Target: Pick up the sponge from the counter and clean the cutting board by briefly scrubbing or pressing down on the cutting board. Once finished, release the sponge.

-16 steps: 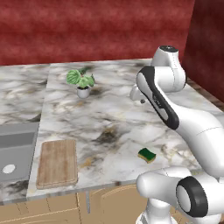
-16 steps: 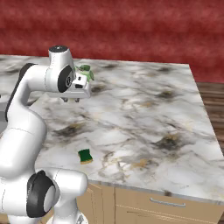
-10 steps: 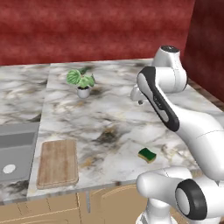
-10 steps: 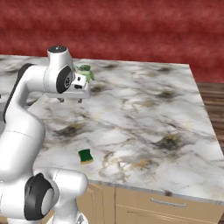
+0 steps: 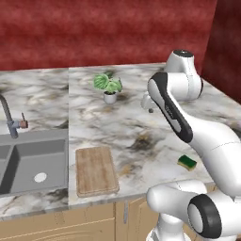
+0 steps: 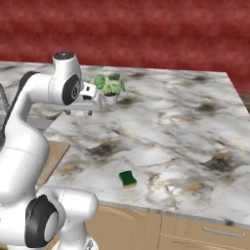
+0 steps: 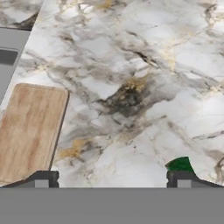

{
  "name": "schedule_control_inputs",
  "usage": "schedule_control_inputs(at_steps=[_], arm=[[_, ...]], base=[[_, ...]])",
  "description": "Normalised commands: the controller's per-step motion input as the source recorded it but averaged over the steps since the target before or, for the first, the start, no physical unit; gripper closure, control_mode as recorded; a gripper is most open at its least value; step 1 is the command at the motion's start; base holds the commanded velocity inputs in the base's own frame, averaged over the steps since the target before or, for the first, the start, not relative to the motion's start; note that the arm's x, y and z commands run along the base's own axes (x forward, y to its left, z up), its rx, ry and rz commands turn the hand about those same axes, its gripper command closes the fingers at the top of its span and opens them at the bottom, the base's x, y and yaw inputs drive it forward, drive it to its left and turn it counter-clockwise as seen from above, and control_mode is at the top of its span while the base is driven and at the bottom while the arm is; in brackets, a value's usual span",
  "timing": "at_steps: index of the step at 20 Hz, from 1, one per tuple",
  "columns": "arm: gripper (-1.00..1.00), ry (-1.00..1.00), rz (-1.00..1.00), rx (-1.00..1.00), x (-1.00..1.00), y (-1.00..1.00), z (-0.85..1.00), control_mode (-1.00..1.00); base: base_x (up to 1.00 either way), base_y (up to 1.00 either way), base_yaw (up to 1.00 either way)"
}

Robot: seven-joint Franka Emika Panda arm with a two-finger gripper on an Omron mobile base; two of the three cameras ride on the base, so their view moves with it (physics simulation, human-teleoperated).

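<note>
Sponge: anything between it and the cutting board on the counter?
Nothing visible. The sponge lies near the counter's front edge, and the cutting board sits apart from it beside the sink. Only bare marble lies between them. The potted plant stands well behind that path.

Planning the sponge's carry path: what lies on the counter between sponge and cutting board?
Nothing: bare veined counter separates the sponge from the cutting board, clearest in the left base view.

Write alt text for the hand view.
The open gripper looks down on the marble counter. The wooden cutting board lies at left beside the sink, and the green sponge peeks up by the right fingertip.
</note>
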Motion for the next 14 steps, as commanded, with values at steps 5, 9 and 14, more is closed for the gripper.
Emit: schedule_control_inputs(at_steps=[5, 9, 14], arm=[[-1.00, 0.00, 0.00, 0.00, 0.00, 0.00, 0.00, 1.00], [-1.00, 0.00, 0.00, 0.00, 0.00, 0.00, 0.00, 1.00], [-1.00, 0.00, 0.00, 0.00, 0.00, 0.00, 0.00, 1.00]], base=[[0.05, 0.59, 0.00], [0.24, 0.48, -0.03], [0.44, 0.00, -0.01]])
